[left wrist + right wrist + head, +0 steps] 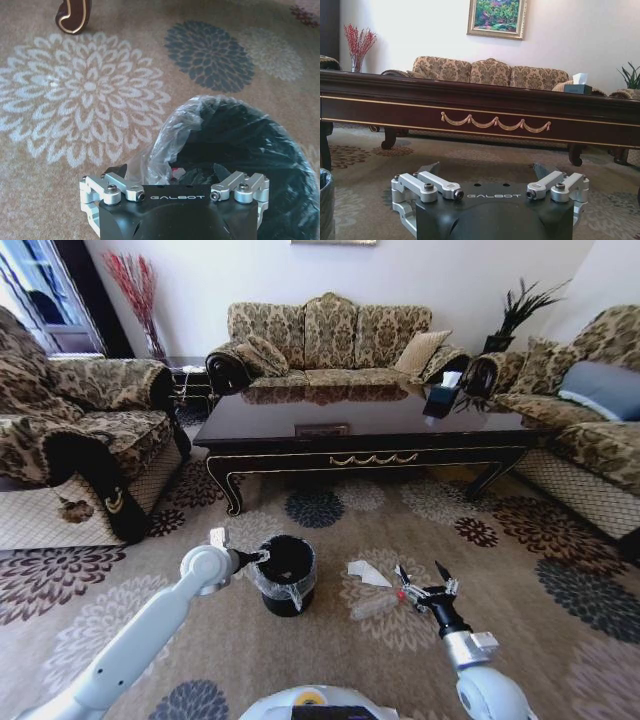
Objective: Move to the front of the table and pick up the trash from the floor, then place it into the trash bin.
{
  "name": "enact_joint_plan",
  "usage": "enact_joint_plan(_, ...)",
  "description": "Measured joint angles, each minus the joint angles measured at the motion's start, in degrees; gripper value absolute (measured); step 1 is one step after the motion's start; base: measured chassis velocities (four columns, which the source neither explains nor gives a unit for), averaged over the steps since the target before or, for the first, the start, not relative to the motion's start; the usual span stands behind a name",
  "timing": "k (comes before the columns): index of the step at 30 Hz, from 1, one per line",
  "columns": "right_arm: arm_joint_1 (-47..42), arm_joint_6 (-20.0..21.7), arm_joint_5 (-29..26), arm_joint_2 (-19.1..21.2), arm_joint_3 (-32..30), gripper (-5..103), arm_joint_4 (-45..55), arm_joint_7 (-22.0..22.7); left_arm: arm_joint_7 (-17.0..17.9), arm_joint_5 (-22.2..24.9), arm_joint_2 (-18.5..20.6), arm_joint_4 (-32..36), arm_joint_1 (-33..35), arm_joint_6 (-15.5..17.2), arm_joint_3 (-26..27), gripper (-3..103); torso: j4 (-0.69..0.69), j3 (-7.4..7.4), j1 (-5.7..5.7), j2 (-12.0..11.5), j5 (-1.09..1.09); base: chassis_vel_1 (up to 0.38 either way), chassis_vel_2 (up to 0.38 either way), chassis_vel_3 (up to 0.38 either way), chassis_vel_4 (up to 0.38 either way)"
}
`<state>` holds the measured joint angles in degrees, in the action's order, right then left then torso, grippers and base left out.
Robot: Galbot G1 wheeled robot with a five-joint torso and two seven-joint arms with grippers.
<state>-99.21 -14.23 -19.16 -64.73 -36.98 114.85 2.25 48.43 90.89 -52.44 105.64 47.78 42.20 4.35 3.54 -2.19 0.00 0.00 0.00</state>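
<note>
Head view: the right end effector point(422, 583) is held open beside the trash point(368, 574), the left end effector point(243, 558) open at the trash bin point(286, 578).

The low rectangular coffee table of dark, glossy brown wood point(360, 425) carries a gold swag ornament point(495, 122) along its front apron and thin gold lines on its edges. The beige carpet floor point(520, 590) is strewn with round flower medallions in cream, grey, dark blue and brown. The small round black trash bin point(287, 575) has a clear, shiny plastic liner point(165, 145) over its rim. A white crumpled paper scrap point(367, 573) and a clear plastic bottle-like piece point(375, 607) lie on the carpet. The sofas point(330, 335) wear a brown-and-tan damask pattern. Both arms are white, their grippers black and silver: left point(262, 555), right point(422, 580).
</note>
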Motion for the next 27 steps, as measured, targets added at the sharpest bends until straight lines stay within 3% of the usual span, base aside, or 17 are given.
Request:
enact_joint_plan(15,-0.6,-0.01,0.76,-1.61,0.5,100,-0.4,0.14,0.71,-0.4,-4.5,-6.84,-3.48,-0.06,-2.94,90,0.02,0.0,0.0,0.0,0.0,0.0,0.0,0.0,0.0)
enact_joint_plan(17,-0.53,-0.03,0.62,-1.32,0.04,100,-0.51,0.3,1.39,-0.51,-4.82,-7.19,-3.68,-0.06,-3.38,81,0.0,0.0,0.0,0.0,0.0,0.0,0.0,0.0,0.0)
enact_joint_plan(19,-0.23,-0.03,0.15,-1.06,-0.42,100,-1.08,0.67,1.97,-0.47,-4.85,-7.45,-3.84,-0.06,-3.67,65,0.0,0.0,0.0,0.0,0.0,0.0,0.0,0.0,0.0)
enact_joint_plan(21,-0.14,-0.03,-0.02,-1.04,-0.46,100,-1.19,0.77,2.13,-0.46,-4.86,-7.65,-3.92,-0.06,-3.86,65,0.01,0.0,0.0,0.0,0.0,0.0,0.0,0.0,0.0)
enact_joint_plan(24,-0.09,-0.03,-0.08,-1.12,-0.44,100,-1.21,0.85,2.43,-0.52,-4.96,-7.97,-4.04,-0.09,-4.24,48,0.0,0.0,0.0,0.0,0.01,0.0,0.0,0.0,0.0)
enact_joint_plan(27,-0.1,-0.04,-0.07,-1.2,-0.42,100,-1.26,0.87,2.62,-0.57,-5.16,-8.13,-4.13,-0.09,-4.41,43,-0.01,0.0,0.0,0.0,0.01,0.0,0.0,0.0,0.0)
